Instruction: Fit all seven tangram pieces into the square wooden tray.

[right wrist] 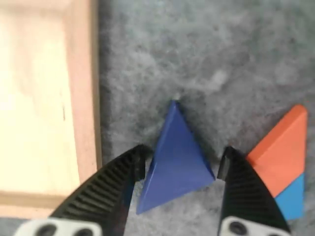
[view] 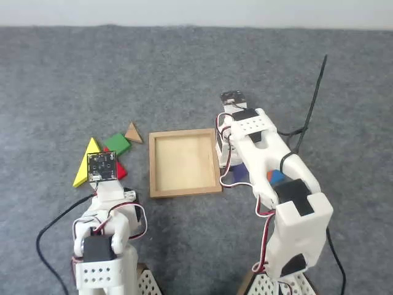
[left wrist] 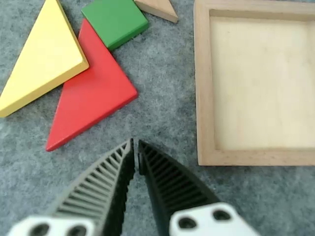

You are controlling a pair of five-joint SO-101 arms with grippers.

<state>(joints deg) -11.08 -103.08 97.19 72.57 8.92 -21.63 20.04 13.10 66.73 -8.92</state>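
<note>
The tray [view: 184, 192] sits empty mid-table, so all seven pieces are yet to go in. The blue triangle [right wrist: 174, 162] lies flat on the mat [view: 184, 74] just off the tray's 3 o'clock rim, between the fingers of the right claw [right wrist: 183, 152], which is partly open and grips nothing. The fingers face slanted edges, so closing may squirt the piece out toward its apex or twist it. The finger nearer the tray could catch the rim, and the other may nudge the orange piece [right wrist: 280, 152] beside it. At the tray's 9 o'clock the left claw [left wrist: 135, 145] hangs all but closed and empty near the red triangle [left wrist: 91, 103]. The yellow triangle [left wrist: 47, 59] touches or overlaps red, so lifting red may drag it.
</note>
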